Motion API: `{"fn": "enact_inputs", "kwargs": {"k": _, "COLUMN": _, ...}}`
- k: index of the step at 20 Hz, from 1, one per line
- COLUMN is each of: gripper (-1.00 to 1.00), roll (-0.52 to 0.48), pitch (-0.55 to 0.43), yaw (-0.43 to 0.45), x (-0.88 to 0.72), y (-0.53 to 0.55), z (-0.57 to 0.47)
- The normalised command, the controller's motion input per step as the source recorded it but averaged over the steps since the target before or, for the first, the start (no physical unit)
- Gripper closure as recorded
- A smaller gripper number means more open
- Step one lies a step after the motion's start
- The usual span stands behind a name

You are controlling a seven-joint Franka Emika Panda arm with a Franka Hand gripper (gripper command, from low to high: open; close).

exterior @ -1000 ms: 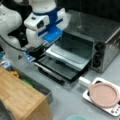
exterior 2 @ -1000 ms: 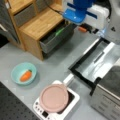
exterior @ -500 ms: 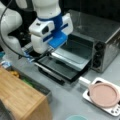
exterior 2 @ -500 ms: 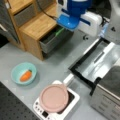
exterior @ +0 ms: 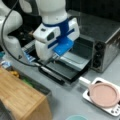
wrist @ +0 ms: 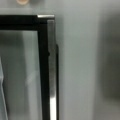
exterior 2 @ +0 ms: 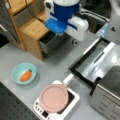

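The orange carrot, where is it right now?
In a front view the carrot lies in the teal bowl at the left, on the grey table, below the wooden drawer unit and left of the pink pan.

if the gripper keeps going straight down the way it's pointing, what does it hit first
Most likely the open oven door: the wrist view looks straight down on its outer edge and handle, with bare table right beside. Depth is unclear, and the gripper's fingertips don't show in any view.

Mock kitchen set on a lab bench (exterior 2: pixel 57 67): toaster oven (exterior: pixel 105 47) with door (exterior 2: pixel 92 65) dropped open, pink pan (exterior 2: pixel 53 97) on small cooktop (exterior 2: pixel 72 100), wooden drawer cabinet (exterior 2: pixel 32 30), teal bowl (exterior 2: pixel 15 75) holding a carrot (exterior 2: pixel 25 75).
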Motion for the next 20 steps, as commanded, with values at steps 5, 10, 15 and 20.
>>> {"fn": "enact_inputs", "kwargs": {"k": 5, "gripper": -1.00, "roll": 0.026, "pitch": 0.224, "yaw": 0.108, "x": 0.38, "y": -0.27, "z": 0.15}}
{"fn": "enact_inputs", "kwargs": {"k": 10, "gripper": -1.00, "roll": 0.029, "pitch": 0.216, "yaw": 0.136, "x": 0.36, "y": -0.27, "z": 0.13}}
{"fn": "enact_inputs", "kwargs": {"k": 15, "gripper": -1.00, "roll": 0.046, "pitch": 0.233, "yaw": 0.193, "x": 0.44, "y": -0.41, "z": 0.15}}
{"fn": "enact_inputs", "kwargs": {"k": 20, "gripper": -1.00, "roll": 0.042, "pitch": 0.208, "yaw": 0.125, "x": 0.41, "y": -0.25, "z": 0.10}}
